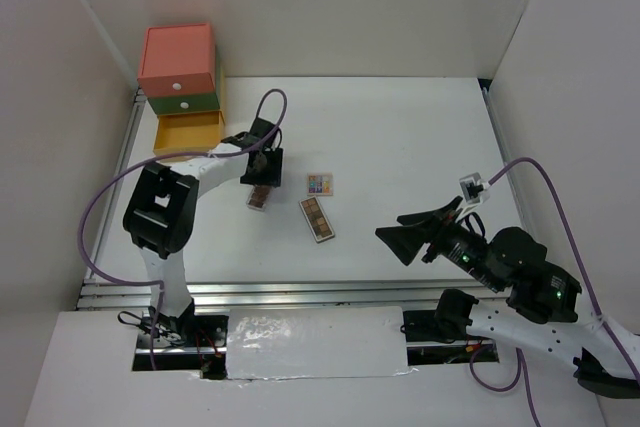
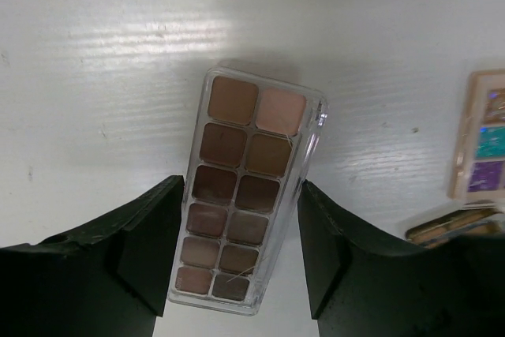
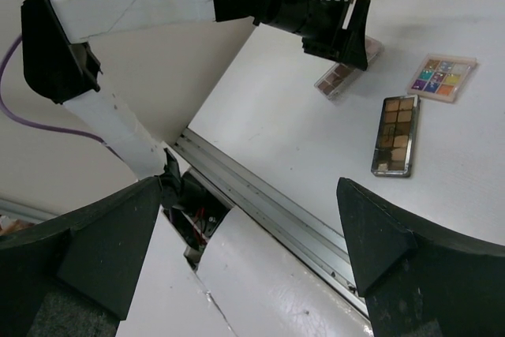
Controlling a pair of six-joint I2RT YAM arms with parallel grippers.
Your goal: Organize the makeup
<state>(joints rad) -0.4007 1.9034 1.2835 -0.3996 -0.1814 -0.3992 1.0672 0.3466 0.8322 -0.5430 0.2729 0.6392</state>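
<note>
The pinkish eyeshadow palette [image 2: 237,155] in its clear case is held between my left gripper's [image 2: 241,189] fingers, just over the white table. The left finger [image 2: 150,234] is at one edge; the right finger [image 2: 339,242] is at the other. From above, the left gripper [image 1: 260,179] hangs over this palette [image 1: 258,199]. The brown palette [image 1: 317,218] and the multicolour palette [image 1: 320,184] lie just to its right. My right gripper [image 1: 398,238] is open and empty, raised near the front right. No puffs, green tube or compact are in view.
The coral, green and yellow drawer box [image 1: 180,72] stands at the back left, with its yellow bottom drawer [image 1: 188,132] pulled out. White walls close in the table on three sides. A metal rail [image 1: 300,292] runs along the front edge.
</note>
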